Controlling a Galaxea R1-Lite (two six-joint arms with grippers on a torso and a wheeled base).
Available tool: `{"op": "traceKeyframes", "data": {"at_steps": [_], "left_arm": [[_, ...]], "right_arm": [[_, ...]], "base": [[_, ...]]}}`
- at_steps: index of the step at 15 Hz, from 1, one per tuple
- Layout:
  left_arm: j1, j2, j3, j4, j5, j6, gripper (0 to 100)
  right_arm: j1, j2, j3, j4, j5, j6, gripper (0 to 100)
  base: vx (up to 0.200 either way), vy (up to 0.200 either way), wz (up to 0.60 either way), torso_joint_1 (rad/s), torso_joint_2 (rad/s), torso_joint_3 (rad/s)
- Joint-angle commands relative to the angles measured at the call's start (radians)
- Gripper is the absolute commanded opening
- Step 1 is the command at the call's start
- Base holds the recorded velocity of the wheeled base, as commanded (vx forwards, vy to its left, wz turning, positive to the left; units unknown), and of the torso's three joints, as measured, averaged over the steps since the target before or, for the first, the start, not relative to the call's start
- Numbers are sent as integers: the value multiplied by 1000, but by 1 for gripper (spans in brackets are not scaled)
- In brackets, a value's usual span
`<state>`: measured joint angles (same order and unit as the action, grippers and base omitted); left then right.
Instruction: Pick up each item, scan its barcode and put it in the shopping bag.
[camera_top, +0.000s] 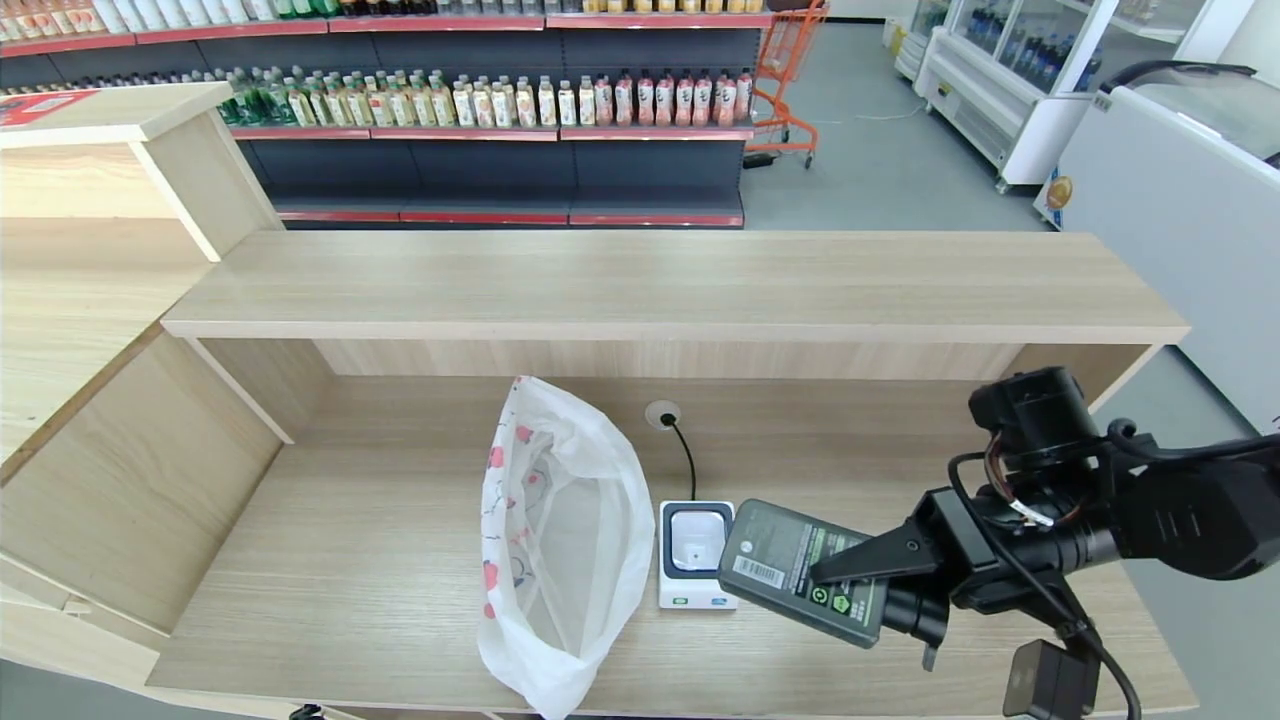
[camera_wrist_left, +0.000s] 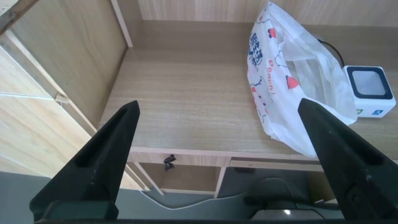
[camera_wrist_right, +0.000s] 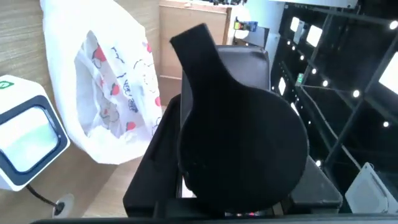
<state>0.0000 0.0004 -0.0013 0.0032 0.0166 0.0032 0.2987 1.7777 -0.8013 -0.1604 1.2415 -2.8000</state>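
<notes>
- The right gripper (camera_top: 845, 585) is clamping a flat dark grey package (camera_top: 785, 560), its barcode label facing up, and holding it above the counter (camera_top: 350, 560), with its edge overlapping the scanner (camera_top: 690, 540).
- The white shopping bag (camera_top: 560, 540) is sitting open on the counter, just beside the scanner on the robot's left.
- The left gripper (camera_wrist_left: 219, 109) is hanging with jaws spread wide, holding nothing, above the counter's near edge.
</notes>
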Motion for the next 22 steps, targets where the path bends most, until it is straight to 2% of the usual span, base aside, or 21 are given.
{"op": "traceKeyframes", "data": {"at_steps": [1,6,10,22], "left_arm": [[0,0,0,0,0,0,100],[0,0,0,0,0,0,100],[0,0,0,0,0,0,100],[0,0,0,0,0,0,100]], "right_arm": [[0,36,-24,-2,16,-80,0],[8,62,-7,5,55,-80,0],[74,120,-21,4,53,-80,0],[74,131,-29,7,50,-80,0]], "base": [[0,0,0,0,0,0],[0,0,0,0,0,0],[0,0,0,0,0,0],[0,0,0,0,0,0]]}}
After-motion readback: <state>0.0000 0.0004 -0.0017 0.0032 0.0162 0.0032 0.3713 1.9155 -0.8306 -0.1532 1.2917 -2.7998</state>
